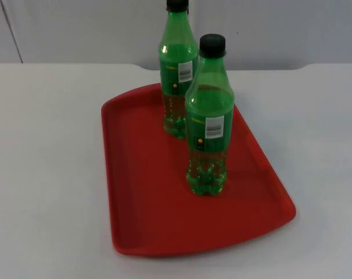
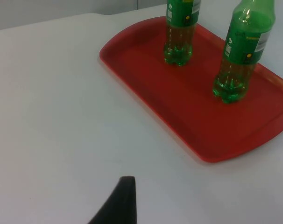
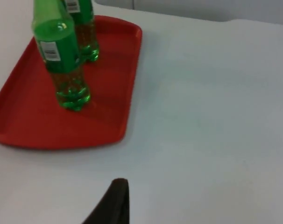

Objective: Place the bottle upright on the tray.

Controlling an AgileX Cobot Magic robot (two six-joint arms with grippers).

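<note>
Two green plastic bottles with black caps stand upright on a red tray [image 1: 141, 192]. One bottle [image 1: 208, 128] is near the tray's middle, the other [image 1: 177, 75] by its far edge. The left wrist view takes in both bottles [image 2: 237, 60] [image 2: 180, 32] on the tray [image 2: 188, 107], and the left gripper [image 2: 120, 203] hangs over bare table, well away from the tray's rim. My right gripper [image 3: 113, 203] is likewise over bare table, apart from the tray [image 3: 113, 93] and its bottles [image 3: 62, 65] [image 3: 85, 32]. Neither gripper touches anything.
White table [image 1: 42, 174] spreads on all sides of the tray. A grey partition wall [image 1: 269, 29] closes the far edge behind the bottles.
</note>
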